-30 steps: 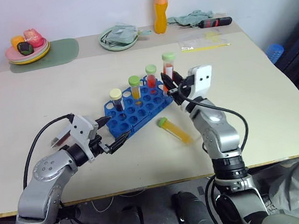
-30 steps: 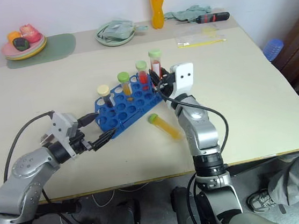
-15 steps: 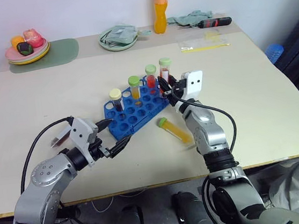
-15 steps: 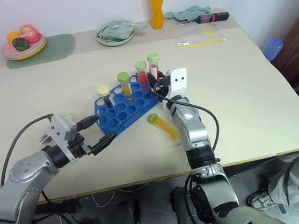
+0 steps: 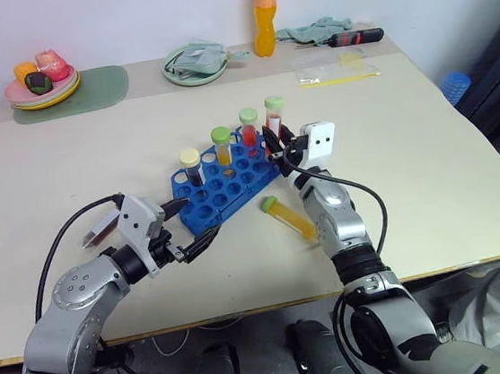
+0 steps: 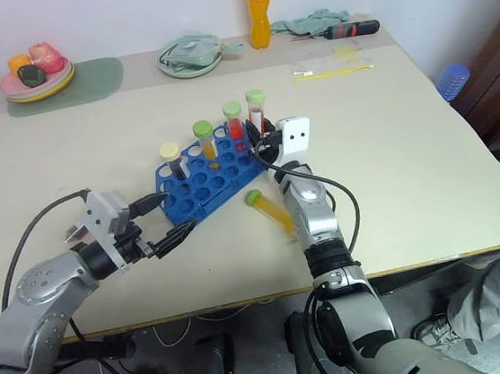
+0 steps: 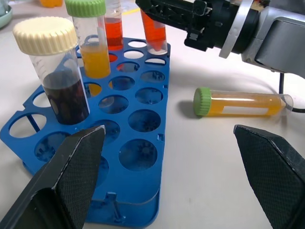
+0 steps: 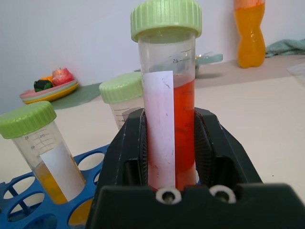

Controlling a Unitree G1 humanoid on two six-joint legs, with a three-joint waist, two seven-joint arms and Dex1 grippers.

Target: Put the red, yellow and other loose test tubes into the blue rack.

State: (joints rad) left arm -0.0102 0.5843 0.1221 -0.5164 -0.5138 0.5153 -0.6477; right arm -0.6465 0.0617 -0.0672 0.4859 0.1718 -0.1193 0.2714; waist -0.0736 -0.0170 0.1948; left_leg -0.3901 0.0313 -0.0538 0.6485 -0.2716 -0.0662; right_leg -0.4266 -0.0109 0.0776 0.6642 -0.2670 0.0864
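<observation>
The right gripper (image 5: pixel 274 144) is clamped on the red-orange test tube (image 8: pixel 167 102), upright, cap up, its tip at a hole at the blue rack (image 7: pixel 143 138)'s far end. Misaligned, it could jam on the rim or tip the rack. The left gripper (image 5: pixel 200 241) hangs wide open, empty, beside the rack's near end. A yellow tube (image 5: pixel 291 217) lies flat on the counter (image 5: pixel 426 149), cap toward the rack.

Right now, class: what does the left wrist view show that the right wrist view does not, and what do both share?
Left wrist view alone: the yellow tube lying on the table, the cream-capped dark tube standing in the blue rack, and the open left gripper. Right wrist view alone: a plate of food. Both: the right gripper shut on the red tube, the rack, and the orange bottle.
</observation>
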